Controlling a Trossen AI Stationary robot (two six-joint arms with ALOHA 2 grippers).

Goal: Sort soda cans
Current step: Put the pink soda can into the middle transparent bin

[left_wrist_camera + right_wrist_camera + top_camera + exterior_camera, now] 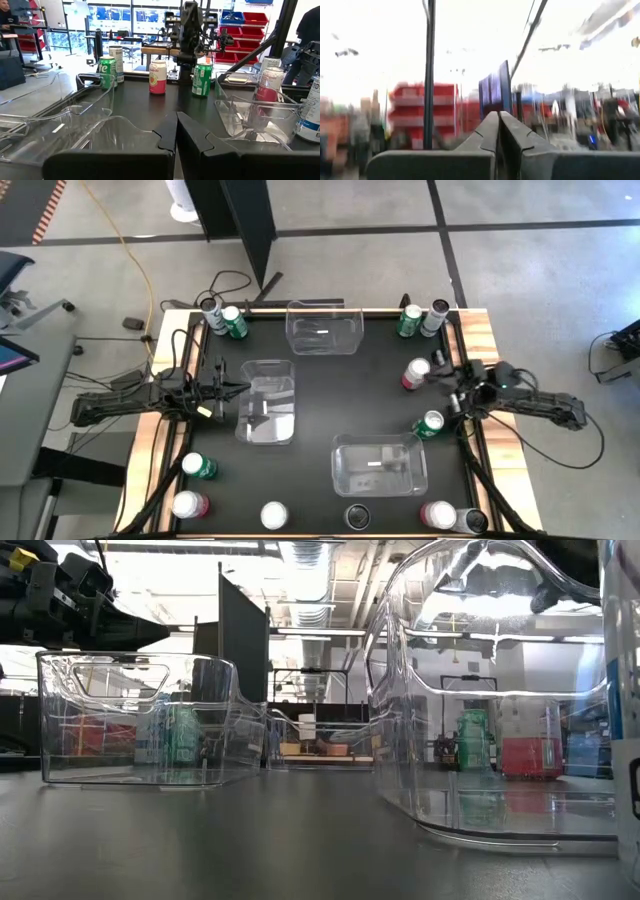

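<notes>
Well, soda cans (pixel 428 424) stand upright around the table's (pixel 320 400) edges, middle taken by bins (pixel 267 401); left gripper (pixel 243 389) and right gripper (pixel 436 376) both closed, empty.

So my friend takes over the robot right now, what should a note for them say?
Left hand: shut, holding nothing, at the left edge of the middle clear bin.
Right hand: shut, empty, between the pink can and a green can on the table's right side.
Cans: all stand on the black mat near the edges, such as the green can at the far left corner and the pink can at the near left.
Done: nothing; the far bin and near bin hold no cans.
Left: sort every can.
</notes>
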